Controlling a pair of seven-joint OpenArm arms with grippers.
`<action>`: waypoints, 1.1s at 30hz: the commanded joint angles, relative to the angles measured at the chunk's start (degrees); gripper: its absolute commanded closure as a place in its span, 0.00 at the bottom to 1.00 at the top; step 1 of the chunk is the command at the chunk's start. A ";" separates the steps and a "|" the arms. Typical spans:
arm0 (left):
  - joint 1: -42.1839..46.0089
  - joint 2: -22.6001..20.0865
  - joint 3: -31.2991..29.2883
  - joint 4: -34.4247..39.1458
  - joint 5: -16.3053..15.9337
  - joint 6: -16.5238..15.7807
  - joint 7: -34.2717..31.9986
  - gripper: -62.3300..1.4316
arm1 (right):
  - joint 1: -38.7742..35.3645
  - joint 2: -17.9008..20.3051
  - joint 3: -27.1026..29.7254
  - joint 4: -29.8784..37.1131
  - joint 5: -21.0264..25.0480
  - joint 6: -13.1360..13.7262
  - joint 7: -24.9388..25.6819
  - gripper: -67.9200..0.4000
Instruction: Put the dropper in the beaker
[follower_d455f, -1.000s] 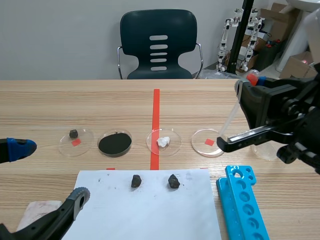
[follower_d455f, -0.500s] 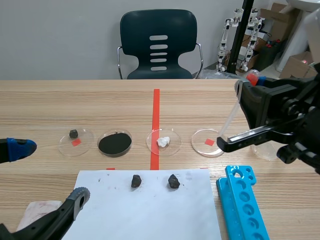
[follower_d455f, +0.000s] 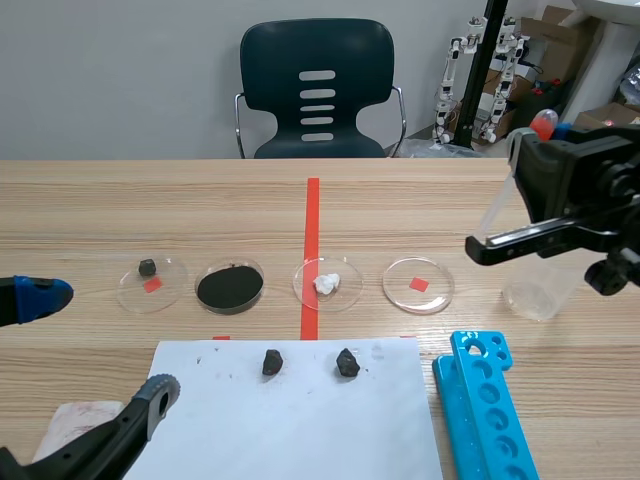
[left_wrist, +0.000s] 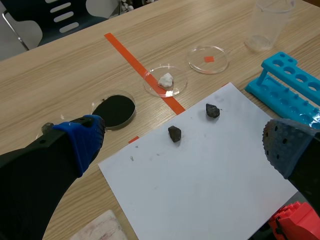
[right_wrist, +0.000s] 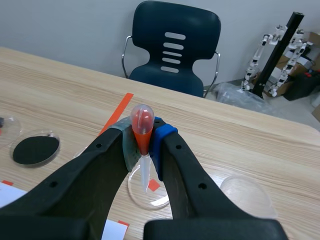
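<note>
The dropper (follower_d455f: 543, 123) has a red bulb and a clear tube slanting down to the left. My right gripper (follower_d455f: 548, 135) is shut on its bulb, held above the table at the right. In the right wrist view the dropper (right_wrist: 141, 127) stands upright between the pads. Its tip hangs over an empty petri dish (right_wrist: 145, 192). The beaker (follower_d455f: 540, 290), a clear cup, stands on the table below and slightly right of the tube's tip; it shows as the beaker (right_wrist: 246, 192) beside the right gripper (right_wrist: 142, 140). My left gripper (left_wrist: 185, 142) is open low at the near left, holding nothing.
Several petri dishes (follower_d455f: 327, 283) lie in a row across the table's middle. White paper (follower_d455f: 290, 410) with two dark stones lies in front. A blue tube rack (follower_d455f: 487, 405) sits near the beaker. A chair (follower_d455f: 318, 90) stands behind the table.
My right arm has moved right and upward with the dropper, away from the empty petri dish toward the beaker. The left arm has not moved.
</note>
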 joint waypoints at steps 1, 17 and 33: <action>0.17 0.42 -0.07 1.60 -0.57 0.07 -0.81 0.00 | 1.62 0.76 0.83 -0.59 0.39 -0.20 0.59 0.99; 0.17 0.42 -0.07 1.60 -0.57 0.07 -0.81 0.00 | 9.53 0.76 7.19 -7.58 0.42 -0.68 -0.57 0.99; 0.17 0.42 -0.07 1.60 -0.57 0.07 -0.81 0.00 | 9.99 0.79 14.27 -11.89 0.42 -1.49 -1.92 0.99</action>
